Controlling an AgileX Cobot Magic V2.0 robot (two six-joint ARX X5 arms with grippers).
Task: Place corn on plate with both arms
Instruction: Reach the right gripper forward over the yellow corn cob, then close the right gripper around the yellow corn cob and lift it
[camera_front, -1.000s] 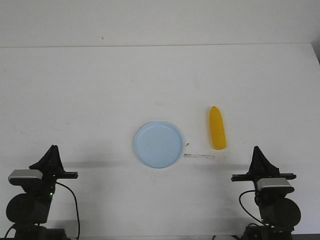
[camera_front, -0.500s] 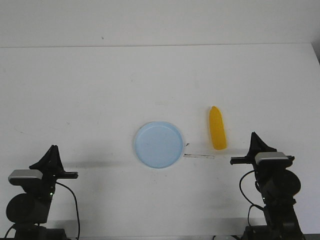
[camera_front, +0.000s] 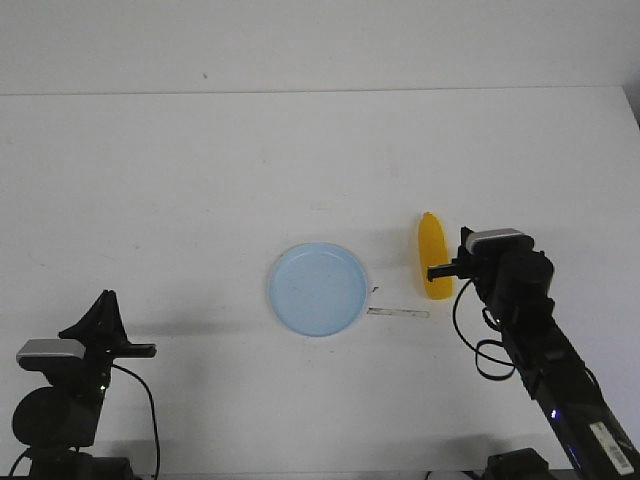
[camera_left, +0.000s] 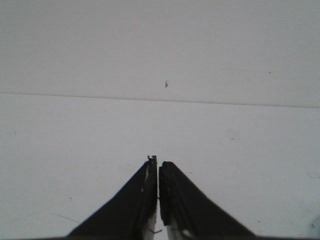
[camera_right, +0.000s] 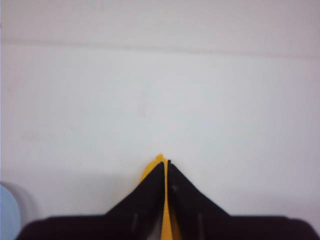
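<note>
The yellow corn (camera_front: 432, 250) lies on the white table, pointed end away from me, right of the pale blue plate (camera_front: 317, 288). My right gripper (camera_front: 467, 260) is shut and hangs well above and beside the corn's near half. In the right wrist view the gripper (camera_right: 165, 163) has its jaws together, and the corn (camera_right: 155, 166) shows under and just past the tips; the plate's edge (camera_right: 7, 210) is in the corner. My left gripper (camera_front: 104, 299) is shut and empty at its base, far left of the plate; the left wrist view (camera_left: 158, 160) shows bare table, the wall behind and a bit of the plate's edge.
A thin pale strip (camera_front: 398, 313) lies on the table between the plate and the corn's near end. The table's far edge (camera_front: 320, 92) runs across the back, with a white wall behind it.
My right arm has lifted off its rest and reached forward and left, until its gripper is over the corn. The left arm, plate and corn have not moved.
</note>
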